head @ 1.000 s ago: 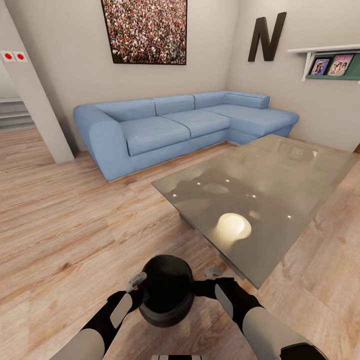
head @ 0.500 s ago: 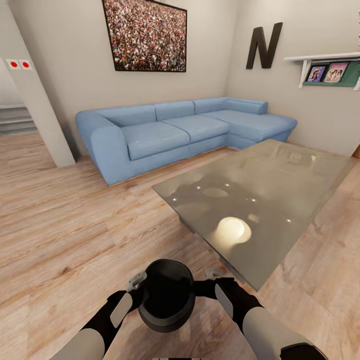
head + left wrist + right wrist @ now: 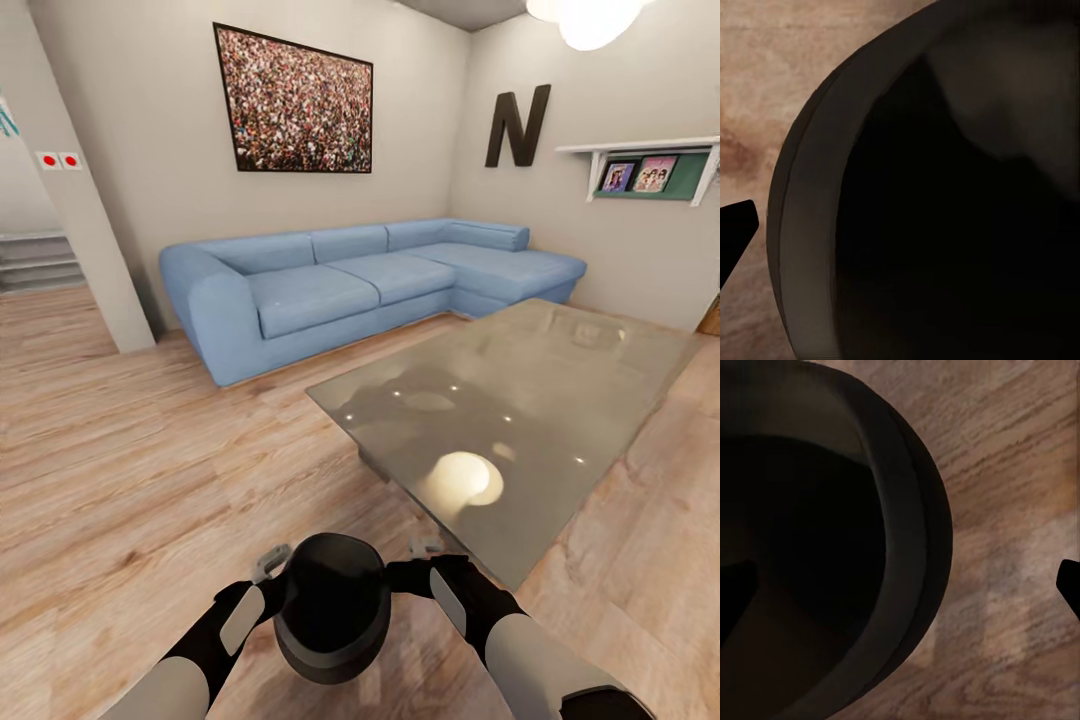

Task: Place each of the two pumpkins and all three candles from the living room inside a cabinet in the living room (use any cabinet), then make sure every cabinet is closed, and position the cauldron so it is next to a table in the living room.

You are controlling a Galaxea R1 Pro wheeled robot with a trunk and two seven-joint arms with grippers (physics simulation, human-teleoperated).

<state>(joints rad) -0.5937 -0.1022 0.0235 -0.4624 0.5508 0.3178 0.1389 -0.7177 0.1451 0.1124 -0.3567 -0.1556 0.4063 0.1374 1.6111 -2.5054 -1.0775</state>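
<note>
The cauldron (image 3: 332,618) hangs between the left gripper (image 3: 272,566) and right gripper (image 3: 425,556), each seemingly clamped on its rim, with the table (image 3: 520,420) just ahead-right of the right one.

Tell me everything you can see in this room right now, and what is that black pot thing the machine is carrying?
cauldron: one, black, held between both arms over the floor, near the table's corner
glass table: one, grey reflective top, right of centre
sofa: one, blue, L-shaped, against the far walls
crowd picture: one, multicoloured, on the wall above the sofa
letter N: one, black, on the right wall
shelf: one, white and green, holding two photos
floor: light wood planks
left gripper: one, at the cauldron's rim
right gripper: one, at the opposite rim
</note>
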